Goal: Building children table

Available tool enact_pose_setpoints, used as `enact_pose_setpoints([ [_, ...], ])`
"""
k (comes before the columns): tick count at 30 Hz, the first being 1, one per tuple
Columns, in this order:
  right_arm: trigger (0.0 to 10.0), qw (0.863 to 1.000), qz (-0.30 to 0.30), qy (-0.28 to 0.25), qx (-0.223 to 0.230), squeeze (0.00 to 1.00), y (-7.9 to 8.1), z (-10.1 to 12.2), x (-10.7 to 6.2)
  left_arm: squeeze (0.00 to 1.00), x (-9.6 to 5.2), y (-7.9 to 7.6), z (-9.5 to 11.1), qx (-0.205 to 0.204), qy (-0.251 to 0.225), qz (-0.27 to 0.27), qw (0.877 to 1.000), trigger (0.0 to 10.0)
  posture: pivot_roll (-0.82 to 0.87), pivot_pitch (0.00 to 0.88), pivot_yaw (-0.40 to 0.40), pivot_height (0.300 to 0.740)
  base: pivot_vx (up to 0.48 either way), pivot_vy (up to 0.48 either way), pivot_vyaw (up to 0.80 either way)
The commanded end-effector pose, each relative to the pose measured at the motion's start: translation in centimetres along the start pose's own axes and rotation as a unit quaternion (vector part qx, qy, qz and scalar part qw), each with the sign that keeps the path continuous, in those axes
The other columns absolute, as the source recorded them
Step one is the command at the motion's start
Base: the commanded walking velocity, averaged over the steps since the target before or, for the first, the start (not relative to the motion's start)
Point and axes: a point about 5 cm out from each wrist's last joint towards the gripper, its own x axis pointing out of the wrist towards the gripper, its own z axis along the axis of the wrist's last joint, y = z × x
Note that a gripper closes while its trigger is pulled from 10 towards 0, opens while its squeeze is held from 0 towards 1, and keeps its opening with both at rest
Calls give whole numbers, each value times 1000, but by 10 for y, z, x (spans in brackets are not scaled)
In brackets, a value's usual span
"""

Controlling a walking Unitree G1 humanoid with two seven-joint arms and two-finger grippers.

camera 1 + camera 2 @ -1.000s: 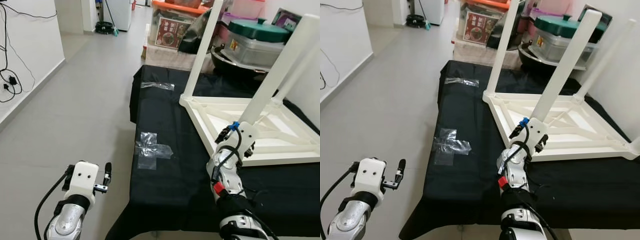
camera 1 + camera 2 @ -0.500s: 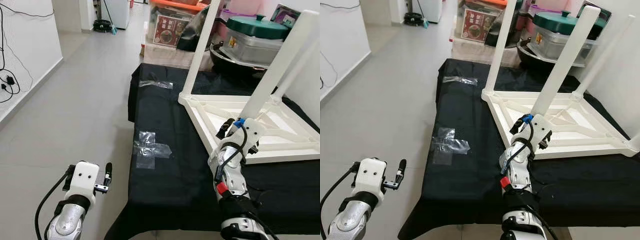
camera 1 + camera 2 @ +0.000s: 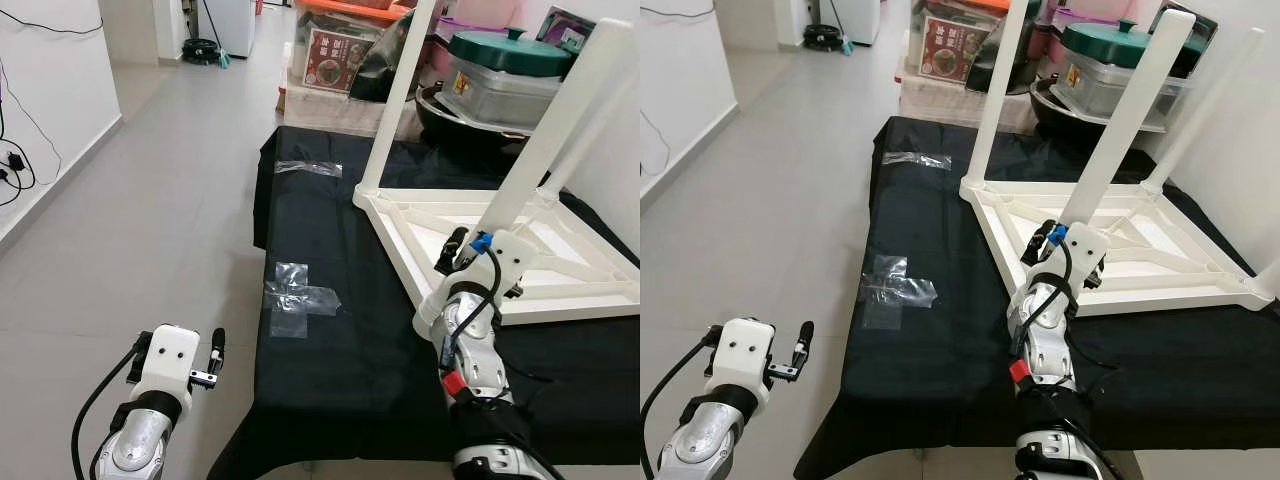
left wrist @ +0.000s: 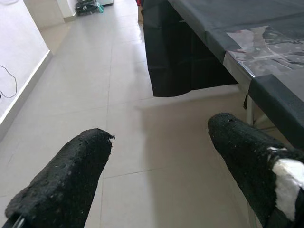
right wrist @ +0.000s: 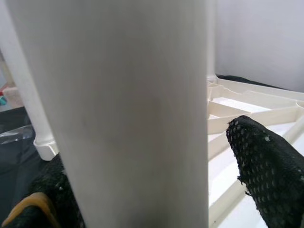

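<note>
A white children's table point(image 3: 585, 308) lies upside down on a bench covered in black cloth point(image 3: 340, 360). Its legs point up. The near leg point(image 3: 555, 135) rises from the front corner, a far leg point(image 3: 393, 105) from the back left corner, and another leg point(image 3: 1202, 108) stands behind. My right gripper point(image 3: 481, 262) is at the base of the near leg. Up close, the leg point(image 5: 128, 109) stands between its black fingers point(image 5: 266, 166), with a small gap showing, so it is open. My left gripper point(image 3: 212, 356) hangs open over the floor, left of the bench.
Clear tape patches point(image 3: 298, 300) lie on the cloth. Storage boxes and lidded pots point(image 3: 505, 70) crowd the far end of the bench. Grey tiled floor point(image 3: 150, 220) stretches to the left, with a white wall and cables point(image 3: 15, 160) beyond.
My right gripper has gone a little up, staying at the base of the near leg. The left arm has stayed put.
</note>
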Motion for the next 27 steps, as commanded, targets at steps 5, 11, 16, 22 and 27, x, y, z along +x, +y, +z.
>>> enact_pose_setpoints([
  [5,10000,999,39,6,-28,0,-2,2,0,0,0,-5,-3,1,2,-11,1000,10000,141,0,-150,740,0,0,0],
  [11,10000,997,63,7,-39,0,-3,5,3,0,1,-5,-3,1,2,-12,1000,10000,137,0,-148,740,0,0,0],
  [16,10000,993,100,10,-53,0,-9,11,12,0,1,-6,-4,0,2,-14,1000,10000,130,0,-146,740,0,0,0],
  [22,10000,992,108,11,-60,0,-16,16,17,0,1,-7,-4,-1,3,-15,1000,10000,126,0,-144,740,0,0,0],
  [27,10000,990,126,16,-61,0,-19,19,21,0,1,-6,-5,0,5,-16,1000,10000,125,0,-142,740,0,0,0],
])
